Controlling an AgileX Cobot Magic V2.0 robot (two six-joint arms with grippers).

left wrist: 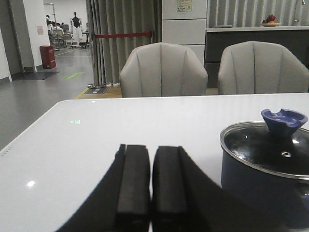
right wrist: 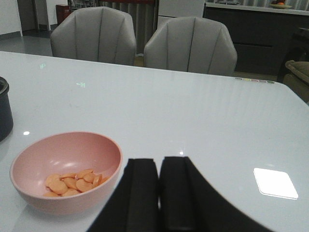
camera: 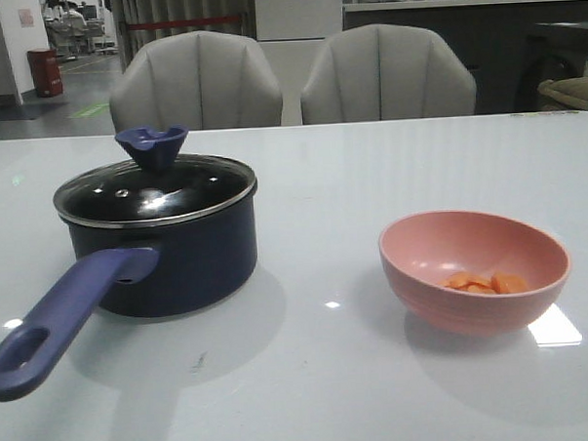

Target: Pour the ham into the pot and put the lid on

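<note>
The dark navy pot [camera: 179, 260] stands on the left of the table, its purple-blue handle [camera: 64, 323] pointing toward the near left. The glass lid [camera: 156, 190] with a blue knob [camera: 151, 147] rests on it. Orange ham slices [camera: 487, 283] lie inside a pink bowl [camera: 475, 269] on the right. In the left wrist view my left gripper [left wrist: 152, 150] is part open and empty, with the pot [left wrist: 263, 179] and lid [left wrist: 268, 147] beside it. In the right wrist view my right gripper [right wrist: 158, 162] is part open and empty, next to the bowl [right wrist: 67, 169] of ham [right wrist: 72, 182]. Neither gripper shows in the front view.
Two grey chairs [camera: 195, 83] [camera: 385, 75] stand behind the table's far edge [camera: 368, 123]. The white tabletop [camera: 320, 376] spans between pot and bowl. A dark counter lies further back.
</note>
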